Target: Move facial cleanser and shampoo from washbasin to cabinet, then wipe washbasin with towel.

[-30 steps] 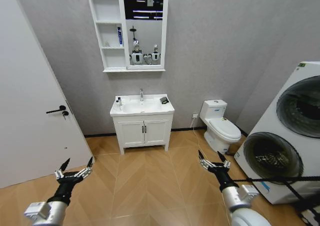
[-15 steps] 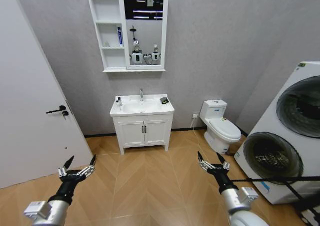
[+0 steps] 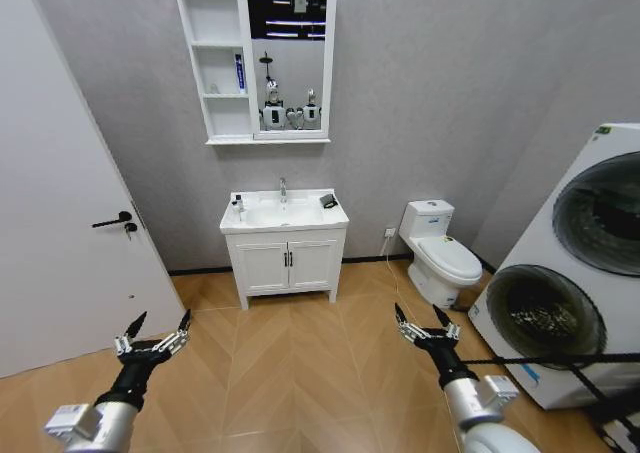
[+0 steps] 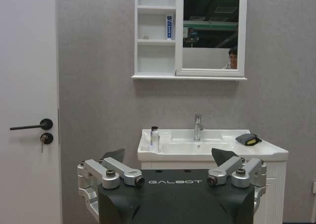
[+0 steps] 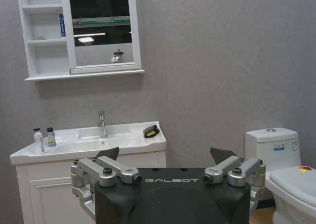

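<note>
The white washbasin stands far ahead against the grey wall, on its two-door vanity. Two small bottles stand together at its left end; I cannot tell the facial cleanser from the shampoo. In the right wrist view they are a white bottle and a darker one. The dark towel lies at the basin's right end. Above hangs the cabinet with open shelves and a mirror. My left gripper and right gripper hover well above the floor, both open and holding nothing.
A white toilet stands right of the vanity, and a stacked washer unit is at the near right. A white door lines the left side. A blue-and-white tube stands on the cabinet's middle shelf. Wooden floor stretches to the vanity.
My left gripper has edged slightly up and to the right. The right gripper and the rest of the scene look the same.
</note>
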Motion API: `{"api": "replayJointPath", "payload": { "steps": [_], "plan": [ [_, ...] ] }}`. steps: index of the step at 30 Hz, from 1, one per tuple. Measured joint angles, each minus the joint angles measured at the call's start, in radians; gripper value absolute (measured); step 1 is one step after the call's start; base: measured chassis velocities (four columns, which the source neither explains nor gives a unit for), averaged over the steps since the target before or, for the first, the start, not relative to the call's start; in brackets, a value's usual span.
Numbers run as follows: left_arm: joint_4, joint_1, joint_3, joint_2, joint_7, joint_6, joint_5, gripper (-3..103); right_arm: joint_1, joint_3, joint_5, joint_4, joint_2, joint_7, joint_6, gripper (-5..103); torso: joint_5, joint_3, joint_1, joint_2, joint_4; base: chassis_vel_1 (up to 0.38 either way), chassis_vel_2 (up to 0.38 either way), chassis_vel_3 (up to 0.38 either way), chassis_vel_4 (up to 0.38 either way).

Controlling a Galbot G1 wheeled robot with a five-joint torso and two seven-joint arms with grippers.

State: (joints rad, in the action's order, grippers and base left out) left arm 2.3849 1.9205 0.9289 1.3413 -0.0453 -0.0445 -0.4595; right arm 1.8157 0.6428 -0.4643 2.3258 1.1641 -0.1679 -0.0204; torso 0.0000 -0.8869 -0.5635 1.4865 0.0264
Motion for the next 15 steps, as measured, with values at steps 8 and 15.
{"api": "replayJointPath", "payload": {
  "steps": [8,15],
  "plan": [
    [-0.004,0.0,-0.004,-0.003,-0.002,0.002,0.001,99,-0.001,0.008,0.016,-0.017,0.014,0.024,0.025,100,0.0,0.0,0.0,0.0,0.0001,0.0,0.0,0.0,0.0],
    [-0.004,0.002,-0.013,-0.005,-0.002,0.002,0.001,99,-0.004,0.01,0.009,-0.022,0.023,0.03,0.043,100,0.0,0.0,0.0,0.0,0.0,-0.003,0.009,0.004,-0.006]
  ]
}}
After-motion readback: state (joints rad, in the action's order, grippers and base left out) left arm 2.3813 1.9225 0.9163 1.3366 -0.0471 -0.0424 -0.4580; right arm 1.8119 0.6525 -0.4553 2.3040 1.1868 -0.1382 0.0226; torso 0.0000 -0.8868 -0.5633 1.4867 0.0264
